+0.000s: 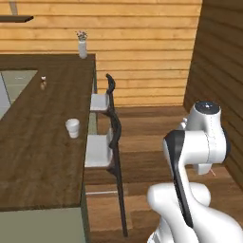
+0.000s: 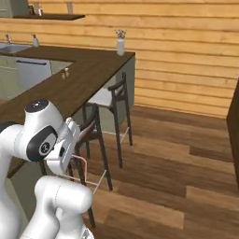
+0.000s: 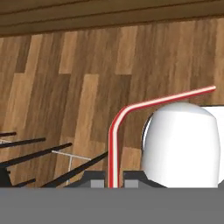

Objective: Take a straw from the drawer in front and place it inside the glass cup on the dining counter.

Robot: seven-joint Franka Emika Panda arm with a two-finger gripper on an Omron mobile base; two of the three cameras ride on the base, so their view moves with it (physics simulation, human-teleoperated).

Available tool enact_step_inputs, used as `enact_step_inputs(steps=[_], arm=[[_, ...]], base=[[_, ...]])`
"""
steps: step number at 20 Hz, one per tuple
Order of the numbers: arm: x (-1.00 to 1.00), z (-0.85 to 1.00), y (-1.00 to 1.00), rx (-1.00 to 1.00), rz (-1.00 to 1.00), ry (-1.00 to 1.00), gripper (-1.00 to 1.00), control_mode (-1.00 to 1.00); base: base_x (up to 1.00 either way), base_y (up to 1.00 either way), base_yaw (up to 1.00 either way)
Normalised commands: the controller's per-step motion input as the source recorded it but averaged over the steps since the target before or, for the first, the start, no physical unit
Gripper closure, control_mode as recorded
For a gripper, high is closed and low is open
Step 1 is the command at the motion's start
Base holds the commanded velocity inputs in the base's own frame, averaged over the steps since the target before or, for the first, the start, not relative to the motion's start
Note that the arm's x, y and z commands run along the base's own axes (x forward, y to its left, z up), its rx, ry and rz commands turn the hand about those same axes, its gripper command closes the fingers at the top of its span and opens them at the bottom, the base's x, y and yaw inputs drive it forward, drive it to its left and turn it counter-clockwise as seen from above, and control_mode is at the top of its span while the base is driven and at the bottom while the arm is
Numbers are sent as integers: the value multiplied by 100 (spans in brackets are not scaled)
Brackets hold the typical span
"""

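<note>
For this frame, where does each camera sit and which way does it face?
Left base view: behind the arm's left, facing the dining counter, cup and stools; white arm lower right.
Right base view: behind its right, same counter and stools; arm lower left, straw by the hand.
Hand view: on the hand, facing the wood floor; fingers pinch the bent straw.
Shared: counter, stools, vase.

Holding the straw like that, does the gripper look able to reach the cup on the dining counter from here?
Probably not yet. The gripper holds the straw low beside the stools, facing the floor, while the cup stands on the dining counter, across the stools.
</note>
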Motion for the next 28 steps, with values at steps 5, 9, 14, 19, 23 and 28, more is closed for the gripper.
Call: enact_step_inputs(steps=[5, 9, 14, 19, 23, 28], arm=[[0, 0, 0, 0, 0, 0, 100, 100], [0, 0, 0, 0, 0, 0, 100, 100], [0, 0, 0, 0, 0, 0, 100, 100], [0, 0, 0, 0, 0, 0, 100, 100], [0, 0, 0, 0, 0, 0, 100, 100], [0, 0, 0, 0, 0, 0, 100, 100]], base=[[55, -30, 73], [32, -19, 72], [22, -41, 69], [19, -73, 62], [31, -73, 59], [30, -54, 56]])
